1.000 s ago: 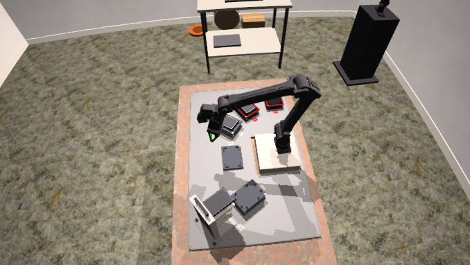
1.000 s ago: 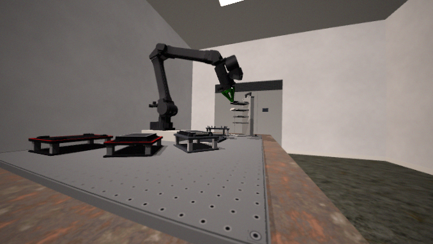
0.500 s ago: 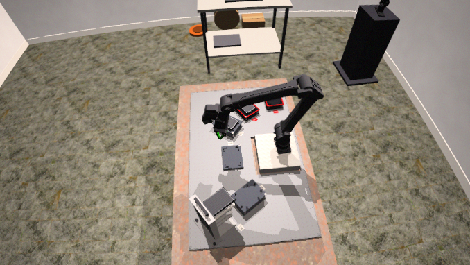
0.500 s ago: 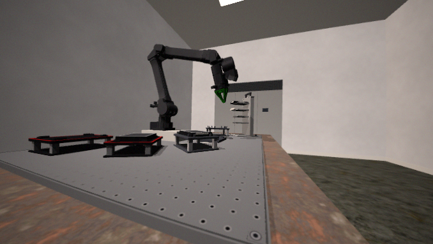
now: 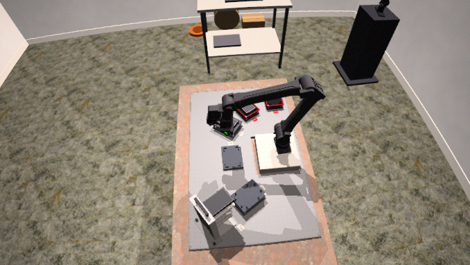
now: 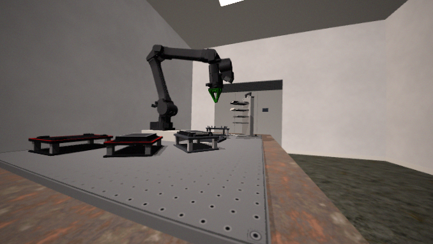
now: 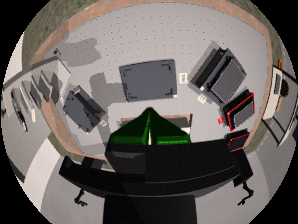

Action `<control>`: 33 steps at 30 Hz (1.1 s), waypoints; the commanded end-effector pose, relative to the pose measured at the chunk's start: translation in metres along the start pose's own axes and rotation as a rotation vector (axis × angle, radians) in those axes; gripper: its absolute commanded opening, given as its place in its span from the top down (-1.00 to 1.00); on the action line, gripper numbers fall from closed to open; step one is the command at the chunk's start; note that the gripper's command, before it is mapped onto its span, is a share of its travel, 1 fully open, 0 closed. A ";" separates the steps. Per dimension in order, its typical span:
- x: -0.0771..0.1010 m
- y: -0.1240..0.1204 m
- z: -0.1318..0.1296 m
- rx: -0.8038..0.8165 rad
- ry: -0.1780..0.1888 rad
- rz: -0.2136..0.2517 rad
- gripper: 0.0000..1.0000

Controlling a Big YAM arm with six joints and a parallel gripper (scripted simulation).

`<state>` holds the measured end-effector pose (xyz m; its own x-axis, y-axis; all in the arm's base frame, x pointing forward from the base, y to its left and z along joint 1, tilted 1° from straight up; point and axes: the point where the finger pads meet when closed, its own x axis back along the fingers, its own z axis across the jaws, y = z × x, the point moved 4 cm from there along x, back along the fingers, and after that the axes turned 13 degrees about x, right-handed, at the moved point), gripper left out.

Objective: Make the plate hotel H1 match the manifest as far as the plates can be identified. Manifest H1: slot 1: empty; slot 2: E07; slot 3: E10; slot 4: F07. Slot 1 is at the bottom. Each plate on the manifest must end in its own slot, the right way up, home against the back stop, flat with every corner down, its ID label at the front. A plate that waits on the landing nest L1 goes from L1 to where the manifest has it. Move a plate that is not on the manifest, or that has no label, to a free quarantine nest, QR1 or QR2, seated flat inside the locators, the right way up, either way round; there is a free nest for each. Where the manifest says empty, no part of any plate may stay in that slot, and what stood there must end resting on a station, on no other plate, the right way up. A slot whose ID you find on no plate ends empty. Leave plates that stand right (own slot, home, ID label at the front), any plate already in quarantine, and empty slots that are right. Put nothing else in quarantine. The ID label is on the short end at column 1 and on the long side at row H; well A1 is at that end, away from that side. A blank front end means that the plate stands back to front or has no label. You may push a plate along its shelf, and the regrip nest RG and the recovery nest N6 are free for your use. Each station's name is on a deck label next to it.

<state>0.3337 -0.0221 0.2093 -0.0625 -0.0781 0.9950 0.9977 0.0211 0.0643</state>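
The plate hotel H1 [image 5: 202,211] [image 6: 251,112] [image 7: 25,99] stands at the near left of the deck. It shows a ribbed plate [image 5: 218,202] at the top, and two shelves with plates [image 6: 239,103] show from the side. No labels are readable. My gripper [image 5: 227,133] [image 6: 216,96] [image 7: 149,111] has green fingers. It is shut and empty, and it hangs high by the empty dark nest mid-deck. Two red-rimmed quarantine nests lie beyond. One [image 5: 248,110] [image 6: 134,138] bears a plate. The other [image 5: 274,103] [image 6: 70,138] looks flat.
An empty dark nest [image 5: 231,157] [image 7: 148,82] lies mid-deck. Another nest [image 5: 248,198] [image 7: 83,111] sits next to the hotel. The arm base stands on a white block [image 5: 268,156]. A shelf table [image 5: 242,38] and a black pillar [image 5: 367,41] stand off the deck.
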 end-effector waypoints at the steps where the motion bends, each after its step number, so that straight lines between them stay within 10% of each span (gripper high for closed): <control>1: 0.013 -0.010 0.000 0.063 -0.016 -0.005 1.00; 17: 0.061 -0.017 -0.008 0.123 -0.068 0.001 1.00; 33: 0.049 0.004 0.042 0.123 -0.054 0.004 1.00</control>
<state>0.3080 0.0060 0.2383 0.0102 -0.0218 0.9997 0.9859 0.1674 -0.0065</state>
